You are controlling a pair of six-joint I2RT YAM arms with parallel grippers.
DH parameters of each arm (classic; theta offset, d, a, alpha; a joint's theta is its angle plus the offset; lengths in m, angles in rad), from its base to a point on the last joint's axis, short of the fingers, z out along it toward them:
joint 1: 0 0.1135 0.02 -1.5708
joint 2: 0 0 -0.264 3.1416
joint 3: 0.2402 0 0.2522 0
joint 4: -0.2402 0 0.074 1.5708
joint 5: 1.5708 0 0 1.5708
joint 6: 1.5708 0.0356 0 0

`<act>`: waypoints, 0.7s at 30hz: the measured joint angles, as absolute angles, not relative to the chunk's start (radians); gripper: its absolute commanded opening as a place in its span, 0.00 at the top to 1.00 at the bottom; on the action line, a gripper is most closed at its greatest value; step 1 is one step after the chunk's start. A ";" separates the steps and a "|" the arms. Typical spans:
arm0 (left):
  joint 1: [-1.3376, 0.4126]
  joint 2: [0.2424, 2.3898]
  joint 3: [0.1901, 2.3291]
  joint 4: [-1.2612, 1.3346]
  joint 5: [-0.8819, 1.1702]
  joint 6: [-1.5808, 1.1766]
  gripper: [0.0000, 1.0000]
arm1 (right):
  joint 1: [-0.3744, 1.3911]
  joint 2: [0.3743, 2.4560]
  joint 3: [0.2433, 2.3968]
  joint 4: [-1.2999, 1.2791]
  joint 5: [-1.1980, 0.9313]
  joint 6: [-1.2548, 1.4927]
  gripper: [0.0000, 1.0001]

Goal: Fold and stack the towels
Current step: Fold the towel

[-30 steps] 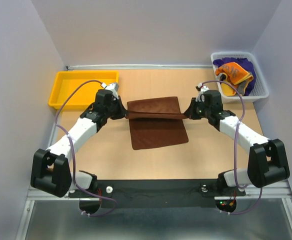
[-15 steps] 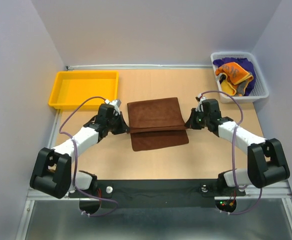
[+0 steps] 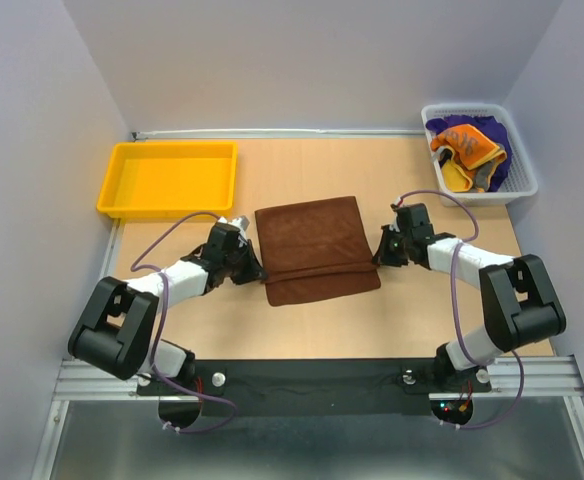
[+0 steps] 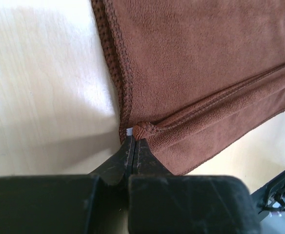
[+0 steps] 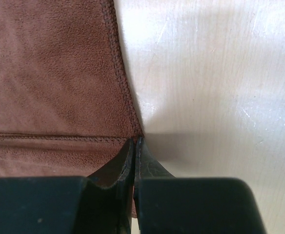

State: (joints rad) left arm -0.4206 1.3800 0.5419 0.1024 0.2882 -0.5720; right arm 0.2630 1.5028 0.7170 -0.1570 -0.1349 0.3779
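Table scene, overhead and wrist views

- Overhead only: whole layout. The brown towel [image 3: 315,247] lies mid-table, folded, with a strip of the lower layer showing along its near side. The yellow tray [image 3: 167,180] is far left and the white basket [image 3: 527,180] is at the far right corner
- Left wrist only: left gripper [image 4: 132,144], fingers pressed together on a bunched corner of the brown towel's upper layer
- Right wrist only: right gripper [image 5: 134,146], fingers closed tight on the hemmed corner at the opposite side
- Edges and room: the towel's far edge is straight. Bare table [image 3: 312,330] lies near and far of the towel and beyond both grippers. Tray and basket sit well apart from it
- Count: arms, two; tray, one; basket, one; towels on table, one; in the basket, an orange towel [image 3: 464,145] over a purple towel [image 3: 492,135], any further cloths not distinguishable
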 measured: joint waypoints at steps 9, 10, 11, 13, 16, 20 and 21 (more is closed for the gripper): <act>-0.427 1.367 0.542 0.113 0.260 -0.589 1.00 | 0.263 1.512 0.719 -0.154 -0.131 0.390 0.99; -0.427 1.358 0.542 0.111 0.257 -0.589 1.00 | 0.263 1.512 0.719 -0.154 -0.131 0.391 0.99; -0.428 1.353 0.542 0.107 0.254 -0.589 1.00 | 0.263 1.512 0.719 -0.155 -0.131 0.392 0.99; -0.432 1.331 0.543 0.093 0.249 -0.589 1.00 | 0.263 1.509 0.723 -0.158 -0.131 0.393 0.99; -0.433 1.292 0.558 0.056 0.239 -0.588 1.00 | 0.263 1.489 0.730 -0.161 -0.131 0.396 0.99; -0.433 1.235 0.596 0.007 0.219 -0.586 1.00 | 0.263 1.433 0.748 -0.179 -0.128 0.397 0.99; -0.433 1.218 0.604 -0.004 0.213 -0.585 1.00 | 0.263 1.424 0.753 -0.180 -0.128 0.397 0.99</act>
State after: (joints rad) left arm -0.4332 1.2182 0.6037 -0.0036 0.2131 -0.5854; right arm 0.2630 1.4242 0.7532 -0.1802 -0.1276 0.3969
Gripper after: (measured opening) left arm 0.026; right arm 0.023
